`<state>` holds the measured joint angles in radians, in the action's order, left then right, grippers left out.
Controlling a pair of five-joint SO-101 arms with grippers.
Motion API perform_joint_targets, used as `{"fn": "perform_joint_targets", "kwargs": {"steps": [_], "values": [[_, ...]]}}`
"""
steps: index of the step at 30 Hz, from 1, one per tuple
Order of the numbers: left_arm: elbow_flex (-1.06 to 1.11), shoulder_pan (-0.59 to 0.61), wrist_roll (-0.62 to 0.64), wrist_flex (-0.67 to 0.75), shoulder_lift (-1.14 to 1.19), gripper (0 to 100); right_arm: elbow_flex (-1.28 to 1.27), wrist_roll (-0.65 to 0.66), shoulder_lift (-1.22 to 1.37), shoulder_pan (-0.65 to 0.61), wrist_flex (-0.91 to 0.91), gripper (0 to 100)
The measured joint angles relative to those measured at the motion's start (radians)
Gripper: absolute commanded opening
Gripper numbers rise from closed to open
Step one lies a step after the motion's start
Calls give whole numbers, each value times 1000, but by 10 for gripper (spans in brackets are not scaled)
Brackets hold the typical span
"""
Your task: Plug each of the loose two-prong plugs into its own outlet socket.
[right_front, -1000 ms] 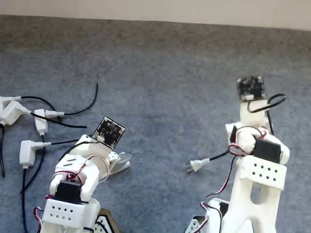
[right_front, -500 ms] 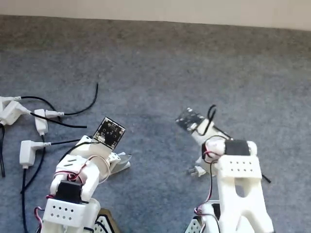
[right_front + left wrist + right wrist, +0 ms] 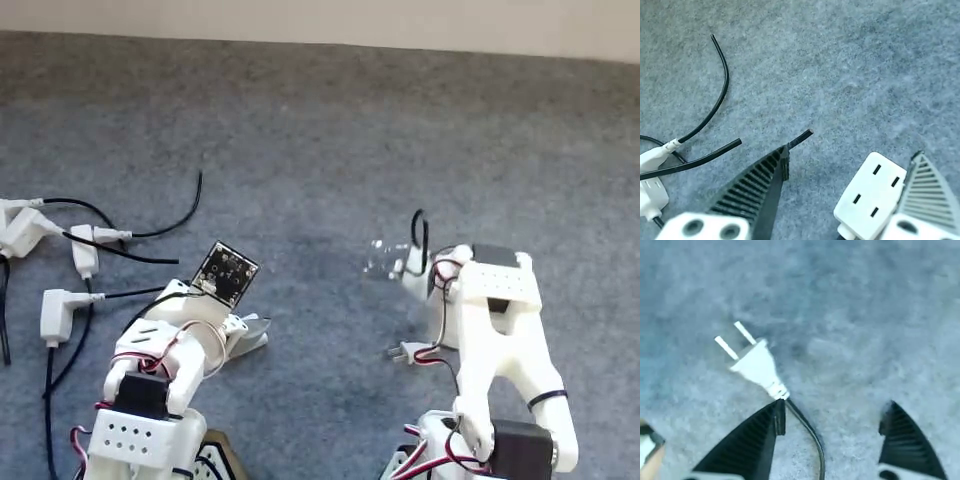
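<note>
A loose white two-prong plug (image 3: 755, 362) lies on the grey carpet with its black cord trailing back under my right gripper (image 3: 835, 410). That gripper is open and hovers just behind the plug, one finger (image 3: 757, 437) over the cord. In the high view this plug (image 3: 402, 350) lies beside the right arm (image 3: 490, 300). My left gripper (image 3: 851, 157) is open, low over the carpet. A white outlet block (image 3: 871, 197) with two pairs of slots sits between its fingers, close against one finger (image 3: 920, 192). Other white plugs (image 3: 85, 250) (image 3: 55, 312) lie at the left.
Black cords (image 3: 165, 225) curl over the carpet at the left, with a further white connector (image 3: 20, 232) at the left edge. One cut cord end (image 3: 802, 136) lies just ahead of the left gripper. Bare carpet stretches between and beyond the two arms.
The right arm has swung from upright at the right, leftward and down over the loose plug. The left arm and the outlet block have kept still.
</note>
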<state>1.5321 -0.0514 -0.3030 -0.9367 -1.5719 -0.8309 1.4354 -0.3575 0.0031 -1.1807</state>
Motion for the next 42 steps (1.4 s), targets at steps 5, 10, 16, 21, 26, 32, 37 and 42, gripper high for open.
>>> {"fn": "perform_joint_targets", "kwargs": {"steps": [5,10,16,21,26,32,37,42], "values": [[0,0,0,0,0,358,-18,117,0,6,-55,303],[0,0,0,0,0,358,-18,138,0,5,-114,303],[0,0,0,0,0,358,-40,140,0,-46,-167,303],[0,0,0,0,0,358,-129,115,0,-129,-112,276],[9,0,0,5,0,358,-183,63,-5,-164,12,166],[31,2,0,44,0,358,-181,63,-5,-164,57,2],[34,2,0,46,0,358,-186,63,-3,-152,57,6],[34,2,0,46,0,358,-186,63,-3,-115,57,23]]}}
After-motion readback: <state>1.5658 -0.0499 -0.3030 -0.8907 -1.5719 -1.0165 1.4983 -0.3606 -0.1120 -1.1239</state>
